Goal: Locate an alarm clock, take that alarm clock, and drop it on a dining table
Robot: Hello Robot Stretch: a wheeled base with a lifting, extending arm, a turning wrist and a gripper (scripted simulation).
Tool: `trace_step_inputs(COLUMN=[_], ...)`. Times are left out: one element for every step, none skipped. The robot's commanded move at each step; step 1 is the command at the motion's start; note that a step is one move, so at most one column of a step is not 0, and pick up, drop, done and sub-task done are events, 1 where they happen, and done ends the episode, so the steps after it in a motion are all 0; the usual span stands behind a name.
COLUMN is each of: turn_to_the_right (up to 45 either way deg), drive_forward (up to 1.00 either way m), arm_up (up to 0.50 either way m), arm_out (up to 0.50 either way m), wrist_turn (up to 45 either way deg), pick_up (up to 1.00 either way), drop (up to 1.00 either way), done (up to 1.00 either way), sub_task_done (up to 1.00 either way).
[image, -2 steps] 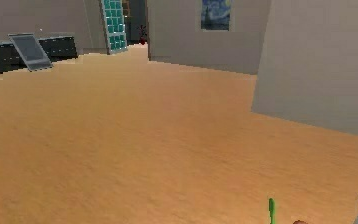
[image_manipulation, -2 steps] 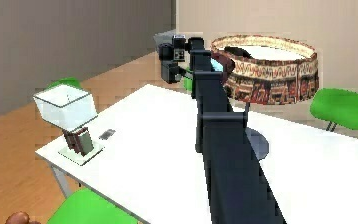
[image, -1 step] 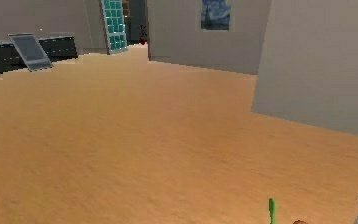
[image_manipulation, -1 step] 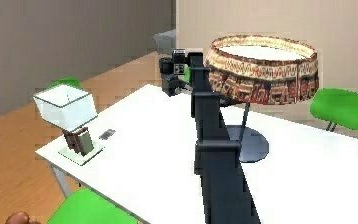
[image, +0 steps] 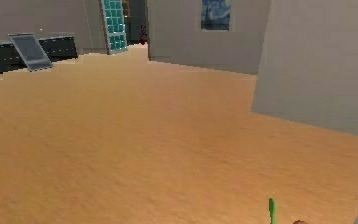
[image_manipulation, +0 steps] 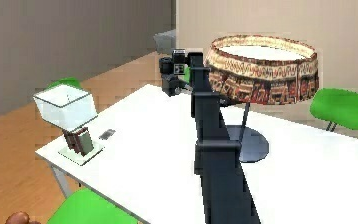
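Note:
A white table (image_manipulation: 147, 150) spreads across the arm side view. The dark arm (image_manipulation: 212, 130) rises from the bottom edge over the tabletop. At its far end the gripper (image_manipulation: 170, 80) sits near the table's far edge, by two small white marked squares (image_manipulation: 177, 57). A dark lump and a bit of green (image_manipulation: 188, 72) crowd that end, so I cannot tell whether the gripper holds anything.
On the table stand a lamp with a wide patterned shade (image_manipulation: 264, 68), a small white-shaded lamp (image_manipulation: 64, 104), upright books (image_manipulation: 84, 142) and a small grey flat item (image_manipulation: 107, 133). Green chairs (image_manipulation: 342, 105) surround it. In the forward view, wood floor (image: 137, 130), grey walls, a wall picture (image: 223, 14), a dark cabinet (image: 27, 52).

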Motion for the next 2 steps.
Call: trace_step_inputs(turn_to_the_right=[0.0, 0.0], drive_forward=[0.0, 0.0], arm_up=[0.0, 0.04], arm_out=[0.0, 0.0], wrist_turn=[0.0, 0.0], pick_up=[0.0, 0.0], drop=[1.0, 0.0], done=[0.0, 0.0], sub_task_done=[0.0, 0.0])
